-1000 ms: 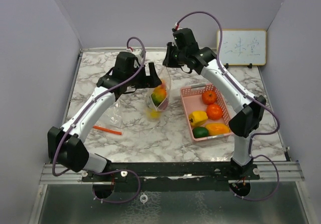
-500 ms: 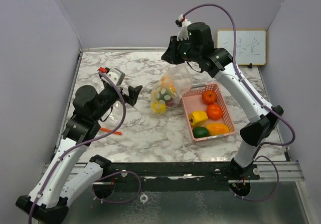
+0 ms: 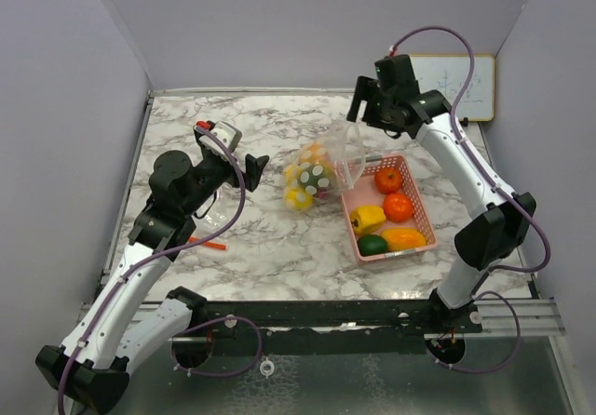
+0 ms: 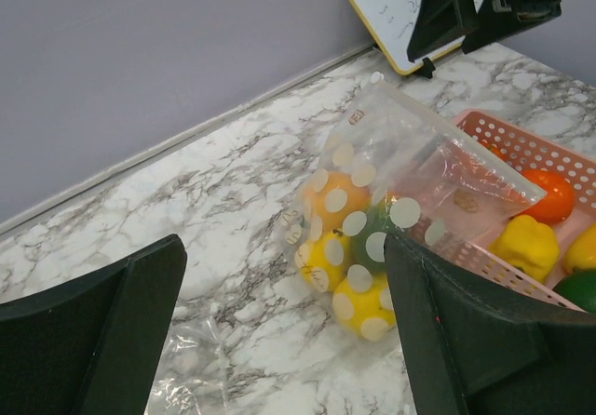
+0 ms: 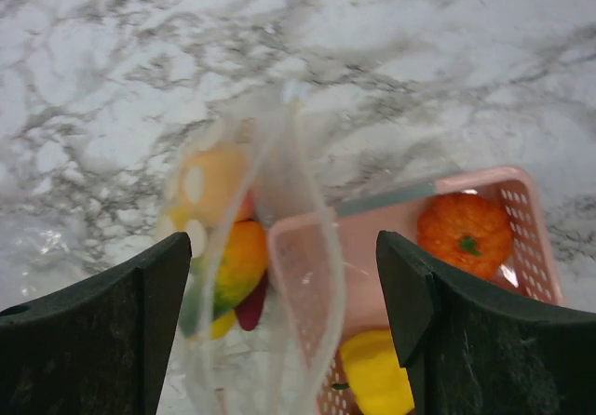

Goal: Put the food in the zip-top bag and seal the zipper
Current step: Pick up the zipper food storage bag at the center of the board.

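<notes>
The clear zip-top bag (image 3: 321, 168) with white dots lies on the marble, its top leaning on the pink basket (image 3: 421, 212). Yellow, orange and green food (image 4: 358, 289) shows inside it. More food sits in the basket: two orange-red pieces (image 3: 388, 180), a yellow one (image 3: 368, 218), a green one (image 3: 372, 245) and a long orange-yellow one. My right gripper (image 3: 366, 115) hangs open above the bag's mouth (image 5: 298, 247), with the loose plastic below the gap between its fingers. Left of the bag, my left gripper (image 3: 253, 166) is open and holds nothing; in its wrist view the bag (image 4: 410, 168) lies ahead.
A small whiteboard (image 3: 456, 85) leans on the back wall at the right. A crumpled clear plastic bag (image 3: 214, 212) and an orange strip (image 3: 207, 244) lie on the table at the left. Purple walls close in the table on three sides.
My right gripper opened, let go of the bag's top and moved right. The bag slumped against the basket. My left arm drew back left, away from the bag.
</notes>
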Controlling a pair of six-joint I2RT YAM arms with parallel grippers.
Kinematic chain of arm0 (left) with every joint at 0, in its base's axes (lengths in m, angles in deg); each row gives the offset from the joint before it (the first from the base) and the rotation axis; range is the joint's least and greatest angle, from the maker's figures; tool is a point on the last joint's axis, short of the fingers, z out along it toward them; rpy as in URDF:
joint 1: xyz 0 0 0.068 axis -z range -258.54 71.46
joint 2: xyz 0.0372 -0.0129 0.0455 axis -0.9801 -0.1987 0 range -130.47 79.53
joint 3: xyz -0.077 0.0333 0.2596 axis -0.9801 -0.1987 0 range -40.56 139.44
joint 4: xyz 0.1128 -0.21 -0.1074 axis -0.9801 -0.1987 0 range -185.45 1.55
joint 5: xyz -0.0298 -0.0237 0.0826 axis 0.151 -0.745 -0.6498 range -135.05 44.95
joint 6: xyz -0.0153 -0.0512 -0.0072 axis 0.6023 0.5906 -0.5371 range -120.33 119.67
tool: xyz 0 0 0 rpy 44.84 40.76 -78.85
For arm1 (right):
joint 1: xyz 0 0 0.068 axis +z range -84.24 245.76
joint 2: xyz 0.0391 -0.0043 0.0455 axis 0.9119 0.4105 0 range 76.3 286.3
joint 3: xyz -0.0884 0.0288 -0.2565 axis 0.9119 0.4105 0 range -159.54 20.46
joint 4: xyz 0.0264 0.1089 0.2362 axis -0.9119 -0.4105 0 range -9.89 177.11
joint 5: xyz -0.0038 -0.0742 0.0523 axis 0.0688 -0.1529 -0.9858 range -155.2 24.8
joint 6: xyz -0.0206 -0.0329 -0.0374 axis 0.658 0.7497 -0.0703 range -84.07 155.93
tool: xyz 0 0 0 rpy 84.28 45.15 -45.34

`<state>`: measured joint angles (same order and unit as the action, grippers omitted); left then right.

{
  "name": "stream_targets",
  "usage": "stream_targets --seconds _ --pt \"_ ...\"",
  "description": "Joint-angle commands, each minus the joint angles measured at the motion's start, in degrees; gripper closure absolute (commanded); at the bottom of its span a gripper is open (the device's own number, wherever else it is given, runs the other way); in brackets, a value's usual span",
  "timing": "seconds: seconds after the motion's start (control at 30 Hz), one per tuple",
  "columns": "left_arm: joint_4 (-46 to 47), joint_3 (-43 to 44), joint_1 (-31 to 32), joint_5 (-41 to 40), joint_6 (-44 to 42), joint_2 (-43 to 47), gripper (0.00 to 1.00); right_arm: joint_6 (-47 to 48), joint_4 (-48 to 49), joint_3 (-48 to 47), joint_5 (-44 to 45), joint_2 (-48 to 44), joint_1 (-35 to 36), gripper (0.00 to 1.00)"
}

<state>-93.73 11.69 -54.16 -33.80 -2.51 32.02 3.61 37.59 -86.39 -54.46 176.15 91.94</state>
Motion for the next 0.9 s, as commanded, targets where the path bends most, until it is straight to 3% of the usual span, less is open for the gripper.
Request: stream_targets --seconds 0.0,0.33,0.57,0.87 --pt "1.7 1.3 -0.2 2.8 1.2 0.7 0.11 -0.2 4.5 9.2 -6.8 -3.3 -5.3 0.19" --pt "2.0 1.0 -0.2 4.7 1.8 -1.6 0.12 -4.0 12.4 8.0 -14.9 1.7 -5.3 0.17" --pt "1.5 0.8 -0.2 4.7 2.0 -1.4 0.13 -6.2 8.1 3.9 -9.7 6.7 -5.4 0.17" --pt "1.1 1.8 -0.2 5.1 1.6 -2.3 0.13 -5.4 7.9 3.2 -10.0 11.6 -5.4 0.23"
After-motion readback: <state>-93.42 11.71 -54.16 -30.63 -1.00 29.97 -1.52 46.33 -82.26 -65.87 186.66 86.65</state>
